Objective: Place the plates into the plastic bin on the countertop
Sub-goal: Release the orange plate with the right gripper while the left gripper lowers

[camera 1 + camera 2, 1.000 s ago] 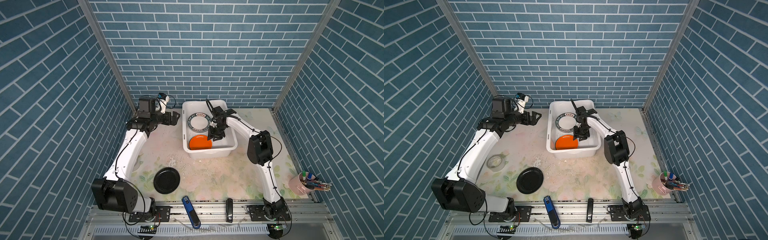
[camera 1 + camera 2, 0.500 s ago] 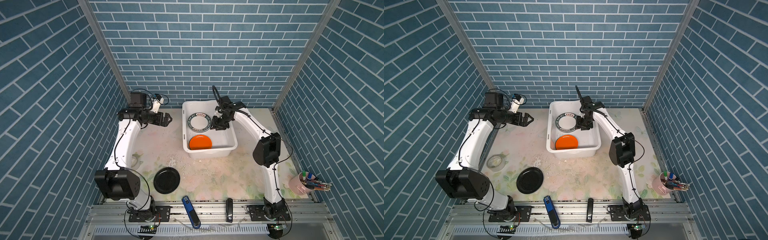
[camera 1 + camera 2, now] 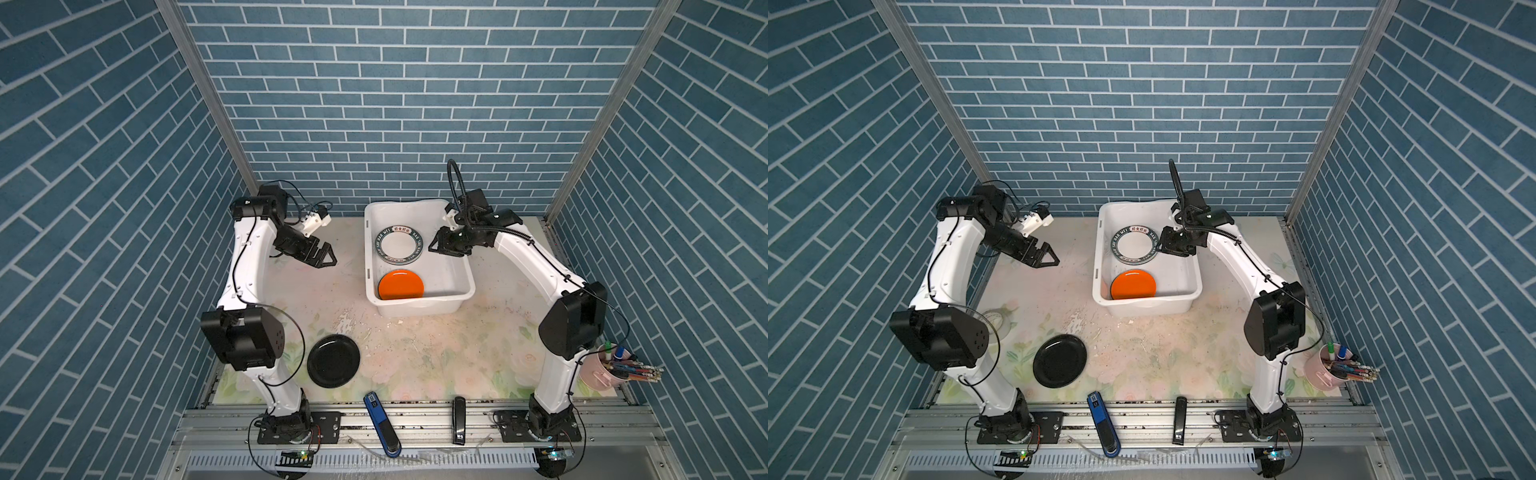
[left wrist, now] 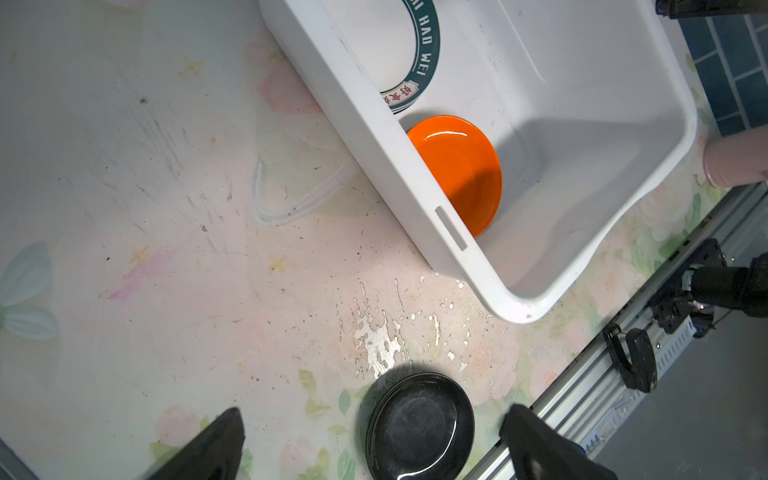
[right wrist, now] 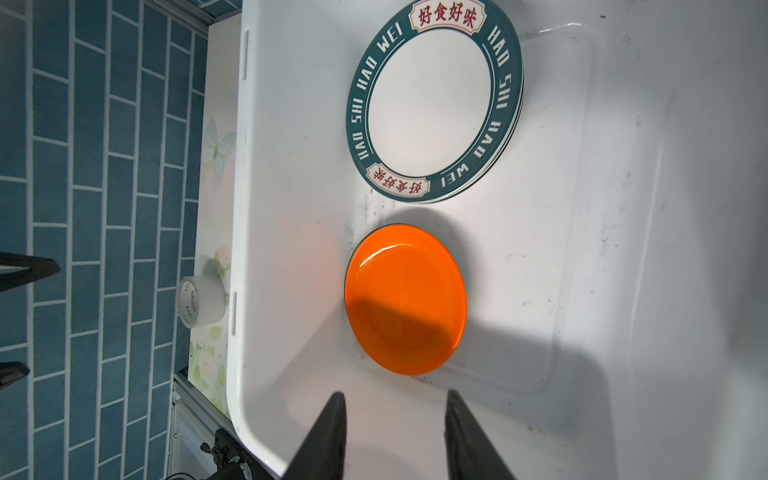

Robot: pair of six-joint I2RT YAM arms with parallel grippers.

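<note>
- The plastic bin [image 3: 417, 308] stands at the back of the desk [image 3: 415, 357] and already holds plates. A white, teal-rimmed lettered plate [image 3: 398, 245] lies flat in its far half. An orange plate [image 3: 401, 285] lies in its near half, close to the front wall.
- In the right wrist view, further rims show under the lettered plate [image 5: 432, 104], so it tops a stack. How many lie beneath cannot be told.
- A stack of black plates [image 3: 333, 360] lies alone on the desk, near the front edge and well apart from the bin. As far as both top views show, these are the only plates outside the bin.
- The right jaws hover over the bin's far right part, just beside the lettered plate, parted with nothing between them.
- The left jaws hang above bare desk to the left of the bin, spread wide and empty, well apart from the black plates.
- The job looks nearly done: only the black plates are left to fetch, and the left arm [image 3: 249, 257] sits nearer to them.
</note>
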